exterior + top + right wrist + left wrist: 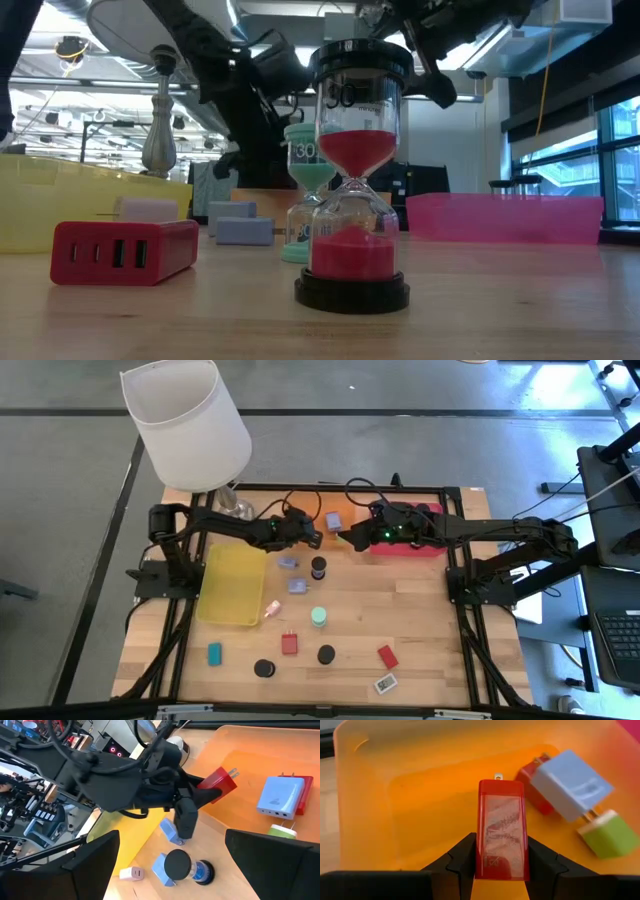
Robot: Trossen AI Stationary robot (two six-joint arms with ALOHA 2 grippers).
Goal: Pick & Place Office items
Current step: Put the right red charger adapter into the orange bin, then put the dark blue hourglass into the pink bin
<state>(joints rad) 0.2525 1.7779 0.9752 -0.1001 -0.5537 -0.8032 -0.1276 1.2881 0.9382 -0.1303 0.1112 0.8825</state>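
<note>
My left gripper is shut on a red charger block over the orange tray at the table's far middle. In the tray lie a lavender charger on top of a red plug, with a green plug beside them. My right gripper hangs open just right of the left one, above the table near a dark hourglass. Several other small items lie spread over the near half of the table. My left gripper pinches the red charger's two long sides between its two fingers, at the end away from the prongs. The fingers come slanting down from the table's left and lie along the block. The charger points prongs-first over the tray, tilted down.
A yellow tray lies at the left and a red tray at the far right. A white-shaded lamp stands at the far left corner. Hourglasses, lavender blocks, a red charger and black discs dot the table.
</note>
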